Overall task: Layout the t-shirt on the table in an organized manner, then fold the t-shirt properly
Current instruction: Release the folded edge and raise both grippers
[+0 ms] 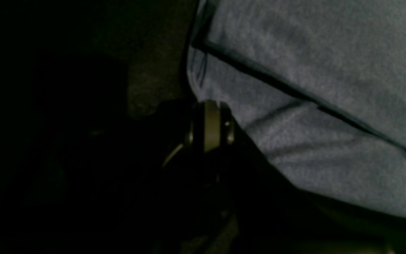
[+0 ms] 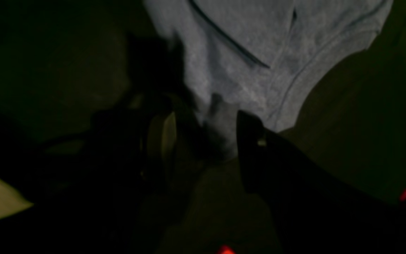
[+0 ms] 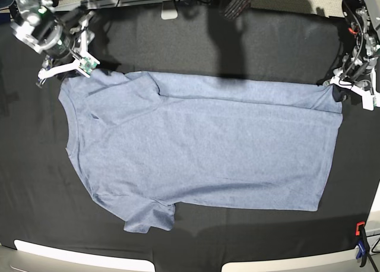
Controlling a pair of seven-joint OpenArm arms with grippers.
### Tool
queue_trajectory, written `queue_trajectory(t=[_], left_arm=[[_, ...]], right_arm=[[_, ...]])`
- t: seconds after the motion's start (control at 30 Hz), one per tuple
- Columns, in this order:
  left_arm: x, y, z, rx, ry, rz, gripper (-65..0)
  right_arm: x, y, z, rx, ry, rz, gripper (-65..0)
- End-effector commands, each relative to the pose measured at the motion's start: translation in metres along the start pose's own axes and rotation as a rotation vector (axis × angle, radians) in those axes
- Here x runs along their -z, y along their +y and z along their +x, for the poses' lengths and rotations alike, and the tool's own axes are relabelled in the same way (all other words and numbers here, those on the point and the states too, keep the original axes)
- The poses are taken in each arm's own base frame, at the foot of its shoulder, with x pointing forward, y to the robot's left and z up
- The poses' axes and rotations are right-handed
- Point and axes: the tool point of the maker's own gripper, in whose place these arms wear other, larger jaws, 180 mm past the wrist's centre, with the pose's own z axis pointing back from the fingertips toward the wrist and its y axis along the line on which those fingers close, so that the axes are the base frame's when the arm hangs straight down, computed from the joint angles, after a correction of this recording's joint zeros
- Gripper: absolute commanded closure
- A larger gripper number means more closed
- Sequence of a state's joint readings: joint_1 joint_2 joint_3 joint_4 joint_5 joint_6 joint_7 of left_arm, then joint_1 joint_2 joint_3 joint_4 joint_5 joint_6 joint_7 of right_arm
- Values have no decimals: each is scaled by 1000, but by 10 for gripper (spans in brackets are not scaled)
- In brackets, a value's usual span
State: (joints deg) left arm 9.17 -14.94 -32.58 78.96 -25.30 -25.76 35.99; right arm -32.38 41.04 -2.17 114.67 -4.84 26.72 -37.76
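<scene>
1. Shirt (image 3: 202,150) flat on bench (image 3: 35,183), collar toward base view's left.
2. Left hand (image 1: 208,106) clamped on shirt's hem corner.
3. Right hand (image 2: 206,141) parted astride shoulder cloth.

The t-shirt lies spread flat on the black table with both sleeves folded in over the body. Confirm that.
Only one sleeve is folded in. The base view shows the t-shirt spread flat on the black table, its far sleeve folded over the body, while its near sleeve sticks out flat.
</scene>
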Motion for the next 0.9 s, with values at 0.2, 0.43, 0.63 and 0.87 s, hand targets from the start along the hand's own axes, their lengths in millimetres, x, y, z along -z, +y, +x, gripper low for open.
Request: queue_trajectory(t=[0.2, 0.43, 0.63, 0.87], left_arm=[[-1, 2, 8, 18, -13, 3, 0], [-2, 2, 8, 19, -13, 3, 0], [-2, 1, 6, 10, 0, -2, 0], [-18, -12, 2, -42, 18, -85, 0]], right_arm=[[32, -7, -12, -49, 64, -34, -260], [50, -30, -16, -66, 109, -102, -259], [45, -37, -31, -98, 149, -109, -138], [18, -34, -40, -148, 161, -143, -67]])
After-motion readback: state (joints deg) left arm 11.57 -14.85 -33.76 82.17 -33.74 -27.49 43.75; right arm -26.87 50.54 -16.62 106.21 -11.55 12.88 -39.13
